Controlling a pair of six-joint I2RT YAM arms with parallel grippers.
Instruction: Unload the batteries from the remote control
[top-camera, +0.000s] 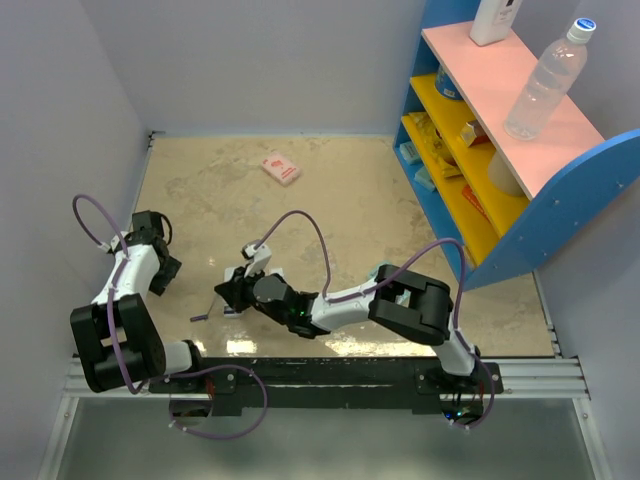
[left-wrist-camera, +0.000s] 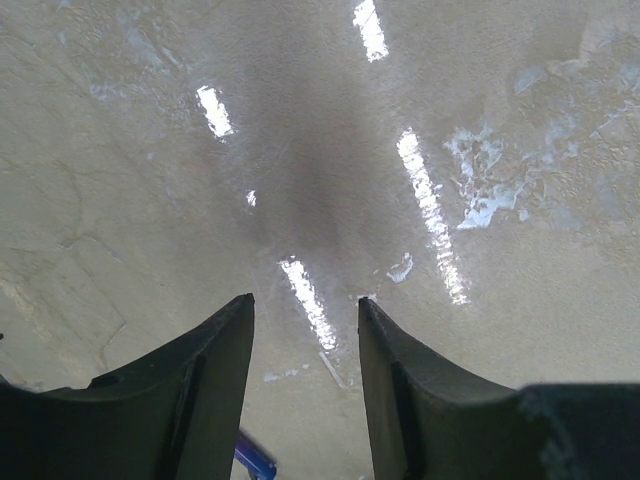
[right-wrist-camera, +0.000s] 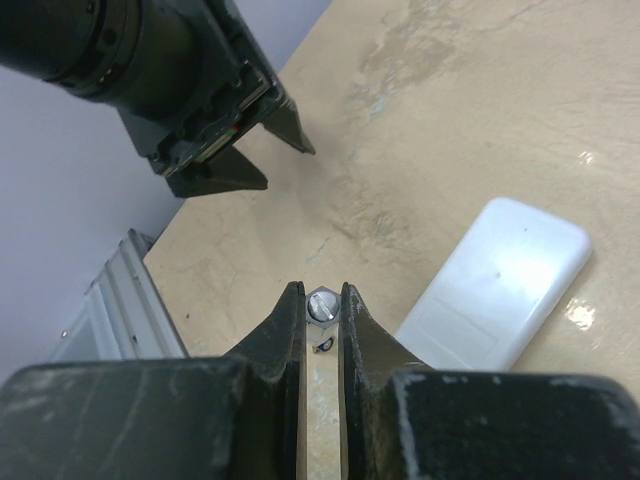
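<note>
My right gripper (right-wrist-camera: 322, 300) is shut on a small battery (right-wrist-camera: 322, 306), whose silver end shows between the fingertips, a little above the table. The white remote control (right-wrist-camera: 495, 285) lies flat on the table just right of these fingers. In the top view my right gripper (top-camera: 222, 292) reaches left across the table's near part, and the arm mostly hides the remote. My left gripper (top-camera: 165, 272) is open and empty, hanging over bare table at the left. It also shows in its own wrist view (left-wrist-camera: 305, 310) and in the right wrist view (right-wrist-camera: 215, 150).
A small dark blue item (top-camera: 200, 317) lies on the table between the two grippers and shows in the left wrist view (left-wrist-camera: 255, 460). A pink packet (top-camera: 280, 167) lies at the back. A blue shelf unit (top-camera: 520, 160) with a plastic bottle (top-camera: 545, 80) stands at the right.
</note>
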